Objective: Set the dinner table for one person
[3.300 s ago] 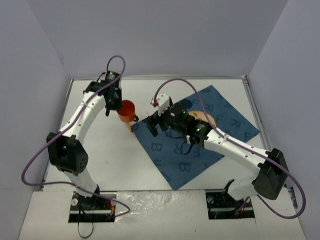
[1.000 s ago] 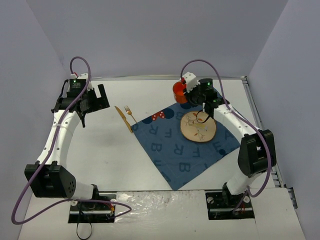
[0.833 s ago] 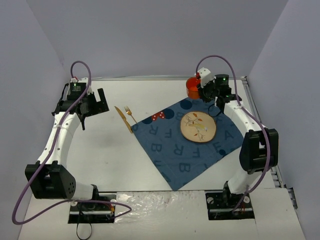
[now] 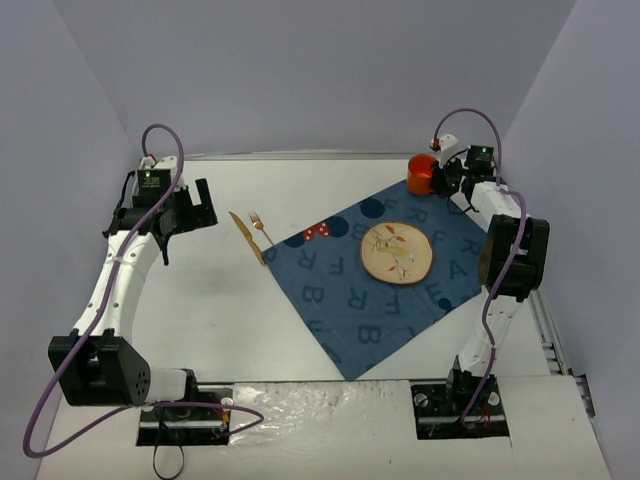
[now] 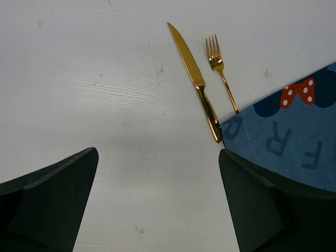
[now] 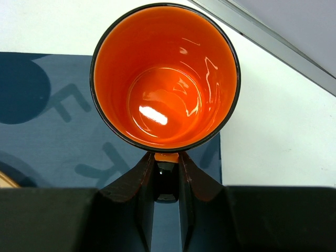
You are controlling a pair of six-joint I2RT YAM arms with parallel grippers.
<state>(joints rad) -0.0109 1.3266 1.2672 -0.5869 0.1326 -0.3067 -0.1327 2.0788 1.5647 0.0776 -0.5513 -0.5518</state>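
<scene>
The white dinner table [image 4: 230,310] carries a blue letter-printed cloth [image 4: 370,300] with a round tan plate [image 4: 397,251] on it. A gold knife [image 4: 246,237] and gold fork [image 4: 261,228] lie left of the cloth; both also show in the left wrist view, knife [image 5: 195,81] and fork [image 5: 220,71]. My right gripper [image 4: 446,178] is shut on the handle of an orange mug [image 4: 422,173], upright over the cloth's far corner; the mug [image 6: 165,79] shows from above, empty. My left gripper [image 4: 190,208] is open and empty, left of the cutlery.
Grey walls close in the table on three sides. A metal edge strip [image 6: 273,44] runs just behind the mug. The cloth's corner [image 5: 283,142] lies by the knife handle.
</scene>
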